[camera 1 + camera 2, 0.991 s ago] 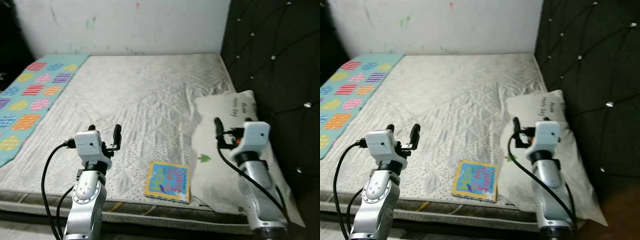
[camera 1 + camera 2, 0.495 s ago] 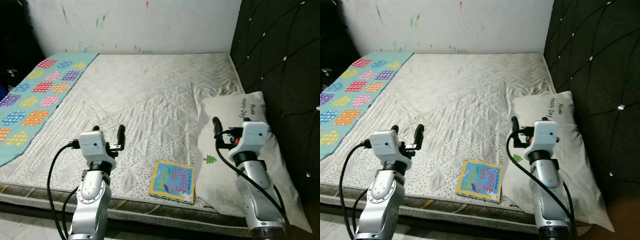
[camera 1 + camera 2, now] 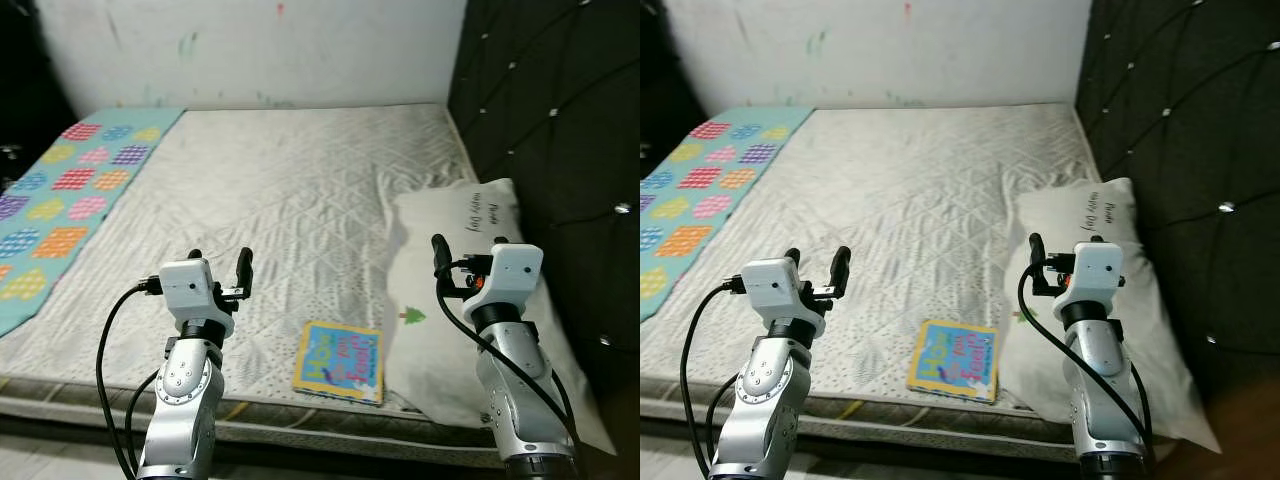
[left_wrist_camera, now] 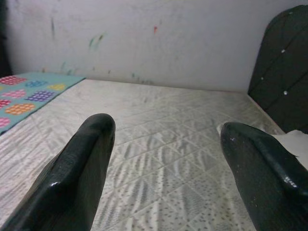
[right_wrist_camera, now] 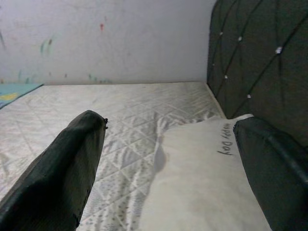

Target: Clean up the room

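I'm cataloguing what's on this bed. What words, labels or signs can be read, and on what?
Pillow: dark handwritten script near its top, too small to read.
Children's book: large colourful title lettering on the cover, too blurred to read.
No other text on the mattress or patterned blanket.

Mattress (image 3: 280, 190): off-white, quilted in a diamond pattern with fine dark speckles.
Blanket (image 3: 60, 200): turquoise, with dotted patches in pink, orange, purple and yellow.
Book (image 3: 340, 362): blue cover, yellow border, multicoloured lettering.
Pillow (image 3: 450, 290): white, dark script writing, a small green tree.
Headboard (image 3: 560, 130): black, tufted, shiny studs.
Wall (image 3: 250, 50): white, with faint green and red marks.
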Motion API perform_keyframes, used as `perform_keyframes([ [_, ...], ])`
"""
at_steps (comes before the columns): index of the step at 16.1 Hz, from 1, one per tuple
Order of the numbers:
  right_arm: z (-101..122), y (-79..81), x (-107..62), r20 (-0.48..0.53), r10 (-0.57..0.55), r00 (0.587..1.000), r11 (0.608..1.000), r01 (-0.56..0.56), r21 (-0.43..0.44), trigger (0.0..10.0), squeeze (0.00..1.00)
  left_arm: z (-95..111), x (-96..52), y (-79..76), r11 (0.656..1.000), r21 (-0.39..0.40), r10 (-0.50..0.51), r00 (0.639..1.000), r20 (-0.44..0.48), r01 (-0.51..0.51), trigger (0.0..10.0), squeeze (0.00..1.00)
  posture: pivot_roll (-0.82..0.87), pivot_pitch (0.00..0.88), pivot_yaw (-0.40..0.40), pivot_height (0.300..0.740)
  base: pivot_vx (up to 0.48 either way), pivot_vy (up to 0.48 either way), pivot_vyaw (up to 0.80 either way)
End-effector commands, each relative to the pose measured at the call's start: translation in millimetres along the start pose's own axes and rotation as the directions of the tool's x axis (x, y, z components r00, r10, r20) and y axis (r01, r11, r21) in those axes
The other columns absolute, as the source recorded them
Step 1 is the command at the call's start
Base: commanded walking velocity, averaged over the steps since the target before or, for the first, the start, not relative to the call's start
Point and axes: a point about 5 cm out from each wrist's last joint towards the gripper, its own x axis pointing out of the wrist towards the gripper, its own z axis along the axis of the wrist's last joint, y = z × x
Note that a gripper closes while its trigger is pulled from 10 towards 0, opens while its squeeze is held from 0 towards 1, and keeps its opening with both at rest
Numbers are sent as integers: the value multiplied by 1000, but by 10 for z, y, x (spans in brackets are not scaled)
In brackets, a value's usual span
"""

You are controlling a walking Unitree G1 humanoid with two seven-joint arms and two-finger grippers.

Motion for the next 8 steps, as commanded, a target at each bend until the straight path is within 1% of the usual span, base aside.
perform_keyframes([
  [1, 17, 31, 7, 7, 9, 1000, 1000, -9, 7, 10000, 0, -15, -10, 48, 1000, 8, 16, 1000, -15, -15, 10000, 0, -159, 0, 120, 740, 0, 390, 0],
  [3, 2, -13, -30, 3, -9, 1000, 1000, 9, 2, 10000, 0, -13, 12, 19, 1000, 7, 0, 1000, -18, 0, 10000, 0, -169, 0, 132, 740, 0, 439, 0],
  [8, -8, 12, -37, 0, -11, 1000, 1000, 11, 9, 10000, 0, 0, 18, 19, 1000, 13, -10, 1000, -18, 11, 10000, 0, -167, 0, 139, 740, 0, 480, 0],
])
